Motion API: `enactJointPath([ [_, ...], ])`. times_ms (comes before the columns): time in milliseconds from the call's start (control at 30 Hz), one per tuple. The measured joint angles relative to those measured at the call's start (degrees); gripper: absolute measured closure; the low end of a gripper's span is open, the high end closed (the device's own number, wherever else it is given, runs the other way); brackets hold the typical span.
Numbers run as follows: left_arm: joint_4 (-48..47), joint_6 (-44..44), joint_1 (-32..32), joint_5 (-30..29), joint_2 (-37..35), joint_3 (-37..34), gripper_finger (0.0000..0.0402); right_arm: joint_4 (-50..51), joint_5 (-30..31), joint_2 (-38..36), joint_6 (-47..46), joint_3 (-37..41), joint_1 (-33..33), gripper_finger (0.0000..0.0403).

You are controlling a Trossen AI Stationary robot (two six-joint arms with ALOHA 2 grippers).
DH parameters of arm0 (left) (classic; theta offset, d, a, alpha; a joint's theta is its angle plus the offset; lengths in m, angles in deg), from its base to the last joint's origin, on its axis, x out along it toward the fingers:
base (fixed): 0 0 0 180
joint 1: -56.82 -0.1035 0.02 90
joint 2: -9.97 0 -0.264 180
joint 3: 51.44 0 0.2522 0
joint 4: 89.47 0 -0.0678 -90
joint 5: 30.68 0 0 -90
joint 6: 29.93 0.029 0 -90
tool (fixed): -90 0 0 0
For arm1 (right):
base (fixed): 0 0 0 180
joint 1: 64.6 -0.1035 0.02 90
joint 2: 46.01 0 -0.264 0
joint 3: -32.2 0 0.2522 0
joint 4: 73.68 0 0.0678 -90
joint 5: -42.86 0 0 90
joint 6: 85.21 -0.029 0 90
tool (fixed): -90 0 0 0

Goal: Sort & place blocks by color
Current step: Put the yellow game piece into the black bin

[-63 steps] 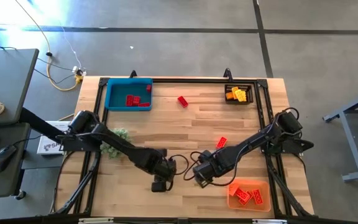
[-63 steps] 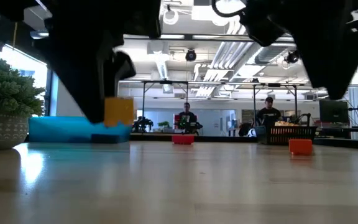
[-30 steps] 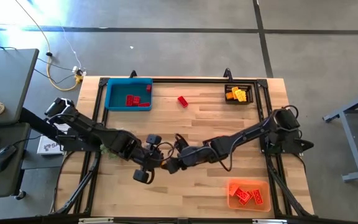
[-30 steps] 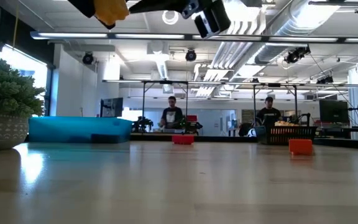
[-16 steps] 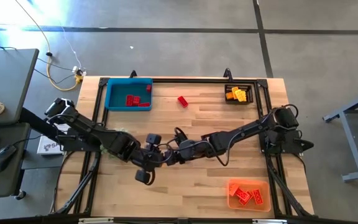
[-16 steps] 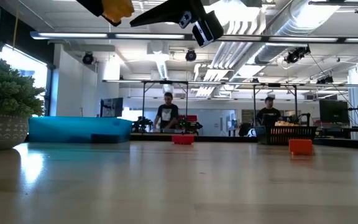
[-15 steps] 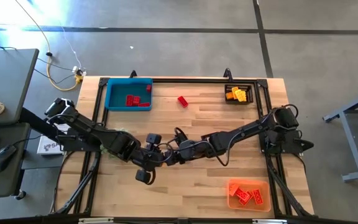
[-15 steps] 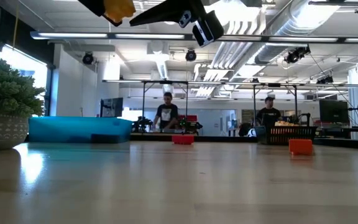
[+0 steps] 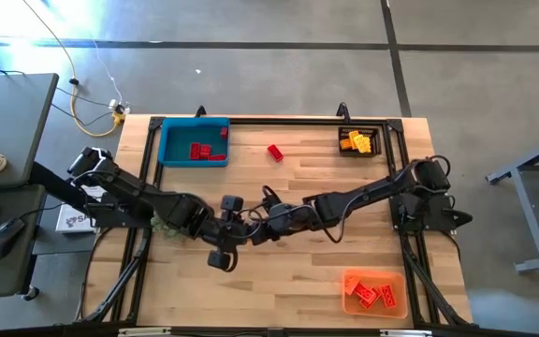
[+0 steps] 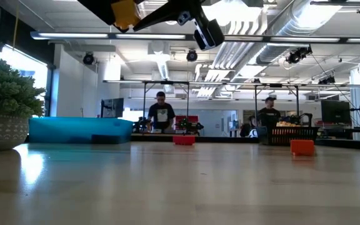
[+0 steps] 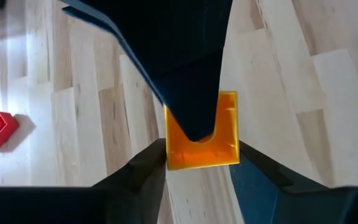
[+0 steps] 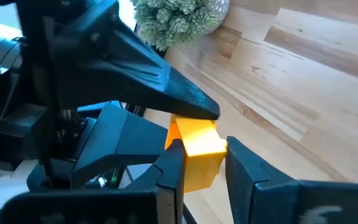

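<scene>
- Grippers are meeting above mid-table, passing one orange block (image 12: 196, 152) from arm to arm, high off the wood.
- Right gripper (image 12: 201, 163) is clamping the block between its fingers, likely because the black basket of yellow-orange blocks (image 9: 375, 292) sits on its side.
- Left gripper (image 11: 199, 163) is bracketing the same block; whether it is gripping or letting go, I cannot tell.
- Red blocks are lying in the blue bin (image 9: 194, 144); one red block (image 9: 275, 152) is waiting loose nearby.
</scene>
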Motion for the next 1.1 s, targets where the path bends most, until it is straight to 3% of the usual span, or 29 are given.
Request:
enactJointPath([
  [333,-2.9,0.7,-3.1,-0.8,0.0,0.0,0.0206,2.2,-8.0,0.0,9.4,0.0,5.6,0.0347],
  [633,-5.2,0.3,-9.9,-4.4,0.1,-0.1,0.0154,11.4,-16.3,-0.4,20.4,-0.3,14.2,0.0347],
  [1100,-0.6,-2.3,-21.2,-5.0,0.0,0.2,0.0151,42.1,-5.8,-8.8,39.1,-0.1,28.2,0.0344],
])
